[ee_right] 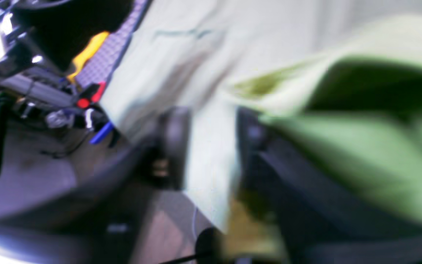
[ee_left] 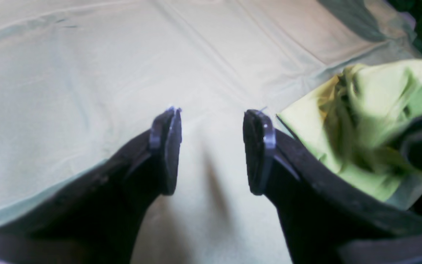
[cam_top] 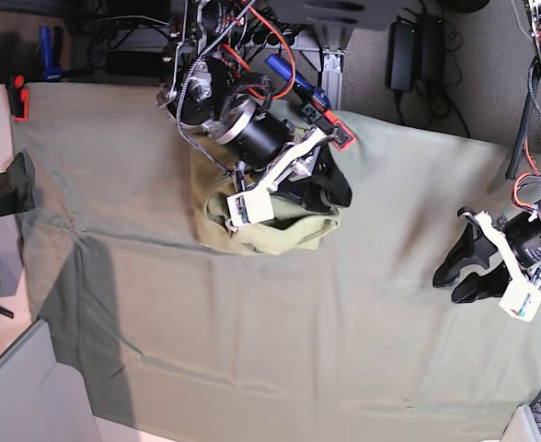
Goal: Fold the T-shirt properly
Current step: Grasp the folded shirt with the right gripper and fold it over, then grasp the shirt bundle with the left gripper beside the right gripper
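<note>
Grey-green table cloth [cam_top: 252, 350] bears the bunched T-shirt [cam_top: 280, 230] near cabling.

1 T-shirt [cam_top: 289, 230], 1 table cloth [cam_top: 252, 350], 2 grippers: left [cam_top: 456, 276], right [cam_top: 321, 189].

cloth-covered table [cam_top: 252, 368], crumpled T-shirt [cam_top: 280, 232] on it

Both arms: black cylindrical joint housings with silver metal bands, red, blue and black cables bundled at the bases. Left gripper [cam_top: 465, 273]: 2 black curved fingers [ee_left: 167, 146] with flat rounded pads, white bracket and white block bearing a small coloured mark. Right gripper [cam_top: 321, 184]: black, similar white bracket and block
</note>
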Robot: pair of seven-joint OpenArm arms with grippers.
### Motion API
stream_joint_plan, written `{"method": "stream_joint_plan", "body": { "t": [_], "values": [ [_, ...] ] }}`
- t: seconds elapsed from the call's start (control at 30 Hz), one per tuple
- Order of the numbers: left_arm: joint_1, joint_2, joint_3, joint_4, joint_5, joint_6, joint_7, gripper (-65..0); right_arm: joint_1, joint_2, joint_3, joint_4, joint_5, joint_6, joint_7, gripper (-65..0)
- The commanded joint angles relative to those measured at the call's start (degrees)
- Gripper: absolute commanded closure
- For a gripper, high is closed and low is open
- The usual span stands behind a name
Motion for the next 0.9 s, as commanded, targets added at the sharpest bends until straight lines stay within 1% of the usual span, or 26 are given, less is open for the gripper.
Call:
{"method": "stream_joint_plan", "body": {
  "t": [0.0,0.03,0.1,0.17,0.3,0.47,0.53,0.57,0.6,0.63,0.67,0.73,0.87],
  "values": [
    [-0.8,-0.6,-0.2,1.1,-1.3,-1.1,-1.0,-30.5,-0.2,-0.3,-0.6,0.9,1.3,4.2,1.4,-31.2],
    [-0.8,-0.6,-0.2,1.1,-1.5,-1.1,-1.0,-30.5,-0.5,-0.3,-1.0,0.9,1.3,4.2,1.6,-36.2],
    [-0.8,-0.6,-0.2,1.1,-2.2,-1.1,-0.9,-30.5,-0.7,-0.3,-1.8,0.9,1.6,4.2,2.3,-42.8],
    [-0.8,-0.6,-0.2,1.1,-3.4,-1.1,0.0,-30.5,-1.0,-0.4,-2.7,0.9,3.3,4.2,2.4,-43.4],
    [-0.8,-0.6,-0.2,1.1,-3.8,-1.1,0.2,-30.5,-1.0,-1.2,-5.4,1.0,7.1,4.3,0.1,-43.4],
    [-0.8,-0.7,-0.2,1.1,-3.8,-1.1,0.2,-30.5,-1.0,-1.4,-11.3,1.8,7.5,4.3,-1.5,-43.2],
    [-0.8,-0.7,-0.2,1.1,-3.8,-1.1,0.2,-30.5,-1.0,-1.4,-12.5,4.2,6.2,4.3,-1.4,-43.1],
    [-0.8,-0.7,-0.2,1.1,-3.8,-1.1,0.2,-30.5,-1.0,-1.4,-12.5,5.9,5.7,4.3,-1.4,-41.5],
    [-0.8,-0.7,-0.2,1.1,-3.8,-1.1,0.2,-30.5,-1.0,-1.4,-12.4,7.9,4.6,4.3,-1.4,-36.9],
    [-0.8,-0.7,-0.2,1.1,-3.8,-1.1,0.3,-30.5,-1.0,-1.4,-12.3,10.0,2.5,4.2,-1.4,-29.8],
    [-0.8,-0.7,-0.2,1.1,-3.8,-1.1,0.3,-30.5,-1.0,-1.4,-12.0,12.0,0.3,4.2,-1.4,-21.1],
    [-0.8,-0.7,-0.2,1.1,-3.8,-1.1,0.3,-30.5,-1.0,-1.3,-10.7,15.3,-3.6,4.2,-1.0,-0.3],
    [-0.8,-0.7,-0.2,1.1,-4.7,-1.1,1.4,-30.5,-0.9,-0.3,-5.0,17.7,-10.7,4.2,4.2,0.0]
  ]
}}
